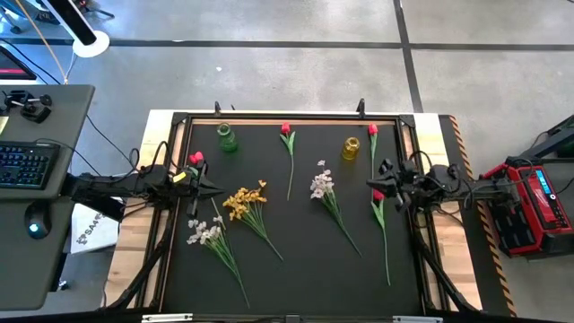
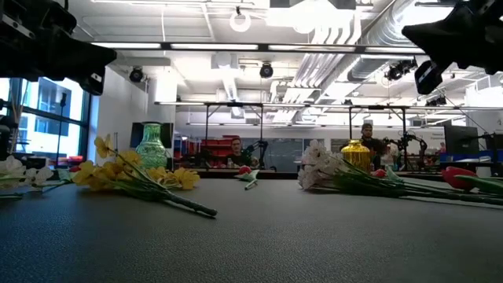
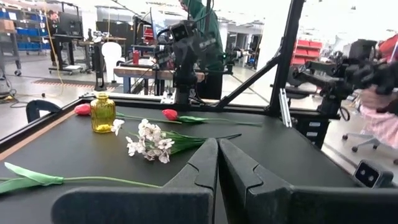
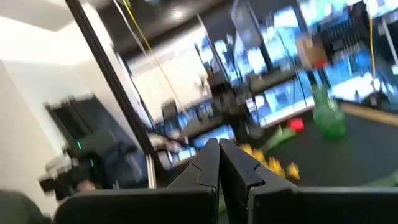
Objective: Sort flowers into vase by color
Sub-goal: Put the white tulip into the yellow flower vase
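High view shows nothing sorted yet: every flower lies flat on the black table (image 1: 296,269), and the green vase (image 1: 227,137) and yellow vase (image 1: 351,148) stand empty near the far edge. The left gripper (image 1: 208,188) waits at the left side with its jaws pressed together and holding nothing, as the left wrist view confirms; a red tulip (image 1: 195,160) lies just beside it. The right gripper (image 1: 378,186) hangs at the right side, jaws likewise closed and empty, close above another red tulip (image 1: 378,199) whose stem runs toward the near edge. Between the arms lie the yellow spray (image 1: 245,203), a white spray (image 1: 205,233) near the left arm, a second white spray (image 1: 321,185) at centre, and two more tulips by the far edge, one between the vases (image 1: 286,130) and one just right of the yellow vase (image 1: 372,131). The main risk, as I judge it, is the thin stems: lying flat on the mat, a stem may slip out of a pinch or the fingertips may strike the table. The yellow spray and the nearby white spray have stems that run close together, so a grab there could drag both. The vases look narrow-necked and light, so a long drooping stem could miss the mouth or tip a vase over. With only two vases visible for three colours, a colour could also end in the wrong one.
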